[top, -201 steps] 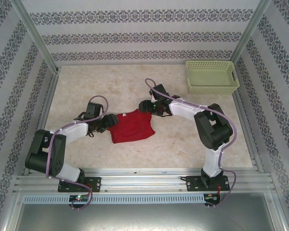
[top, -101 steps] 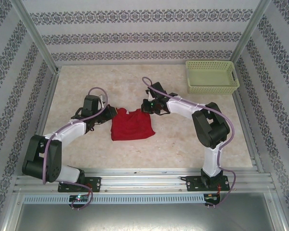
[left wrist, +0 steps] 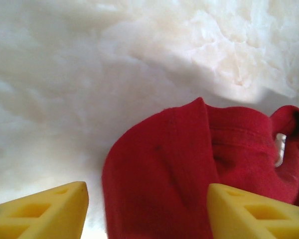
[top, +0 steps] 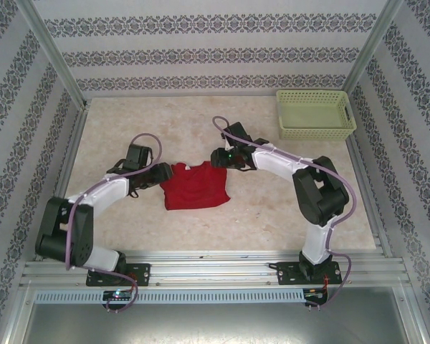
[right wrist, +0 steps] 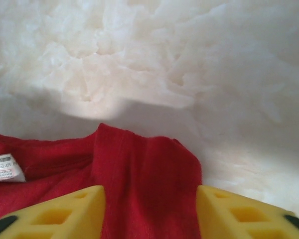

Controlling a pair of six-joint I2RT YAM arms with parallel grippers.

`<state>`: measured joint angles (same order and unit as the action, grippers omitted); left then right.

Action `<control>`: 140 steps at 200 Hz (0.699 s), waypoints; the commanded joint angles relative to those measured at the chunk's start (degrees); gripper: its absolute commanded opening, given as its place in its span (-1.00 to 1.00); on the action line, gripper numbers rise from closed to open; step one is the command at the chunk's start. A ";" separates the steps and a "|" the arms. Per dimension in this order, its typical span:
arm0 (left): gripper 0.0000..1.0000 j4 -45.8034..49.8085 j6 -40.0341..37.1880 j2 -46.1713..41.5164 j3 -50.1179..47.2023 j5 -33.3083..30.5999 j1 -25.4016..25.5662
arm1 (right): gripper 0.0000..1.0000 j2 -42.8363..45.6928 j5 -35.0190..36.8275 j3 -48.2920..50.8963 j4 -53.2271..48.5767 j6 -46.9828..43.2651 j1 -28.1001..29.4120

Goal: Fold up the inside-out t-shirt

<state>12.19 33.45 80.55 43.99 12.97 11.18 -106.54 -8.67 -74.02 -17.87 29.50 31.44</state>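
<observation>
The inside-out t-shirt (top: 196, 186) lies as a compact bright red square on the pale table. My left gripper (top: 164, 173) sits at the shirt's upper left corner. In the left wrist view its yellow fingers (left wrist: 45, 211) stand wide apart over a red fold (left wrist: 159, 179), open and not pinching it. My right gripper (top: 218, 159) is at the shirt's upper right corner. Its yellow fingers (right wrist: 244, 211) also stand apart, open, with a red fold (right wrist: 149, 169) lying between them. A white label (right wrist: 6, 168) shows on the cloth.
A pale green lattice basket (top: 315, 113) stands at the back right corner. Metal frame posts and patterned walls close in the table on three sides. A rail (top: 215, 271) runs along the near edge.
The shirt's left side shifted slightly up and outward, squaring the cloth. The right gripper shut half a second ago, and both grippers are now open over the shirt's top corners.
</observation>
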 commanded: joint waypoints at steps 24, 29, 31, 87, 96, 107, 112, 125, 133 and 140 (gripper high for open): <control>0.34 14.27 0.84 -13.41 0.40 -9.69 5.36 | 0.17 11.91 6.48 7.04 -3.77 -2.14 5.90; 0.34 13.71 1.79 -14.56 -0.63 -9.88 7.19 | 0.18 12.77 7.07 7.99 -3.61 -1.70 6.95; 0.33 13.32 2.03 -14.97 -1.07 -9.83 7.78 | 0.19 13.14 7.28 8.40 -3.59 -1.48 7.45; -0.29 -0.62 10.23 -13.77 -14.58 -8.76 13.86 | -0.17 8.58 7.32 17.80 4.11 7.50 11.96; -0.42 -0.93 10.25 -12.60 -15.52 -9.42 13.77 | -0.24 7.09 8.28 18.19 3.63 8.26 11.74; -0.52 -1.24 9.69 -11.43 -16.25 -9.33 13.65 | -0.29 6.53 7.75 19.62 4.85 8.49 11.20; -0.55 -1.13 9.54 -11.06 -16.45 -9.20 13.61 | -0.30 6.71 7.69 20.27 5.37 8.41 11.09; -0.58 0.08 9.19 -11.28 -16.48 -9.33 13.61 | -0.29 8.26 8.71 21.09 5.03 7.51 11.01; -0.58 1.00 9.17 -12.32 -16.45 -9.61 13.61 | -0.24 9.64 9.99 21.26 4.07 6.65 11.16; -0.56 2.02 8.94 -13.58 -16.19 -9.87 13.62 | -0.16 10.99 11.58 21.12 3.08 5.72 11.40</control>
<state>14.52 41.93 69.63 27.46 5.23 24.69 -98.98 -2.52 -54.06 -12.40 36.10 42.96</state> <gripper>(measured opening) 0.211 0.373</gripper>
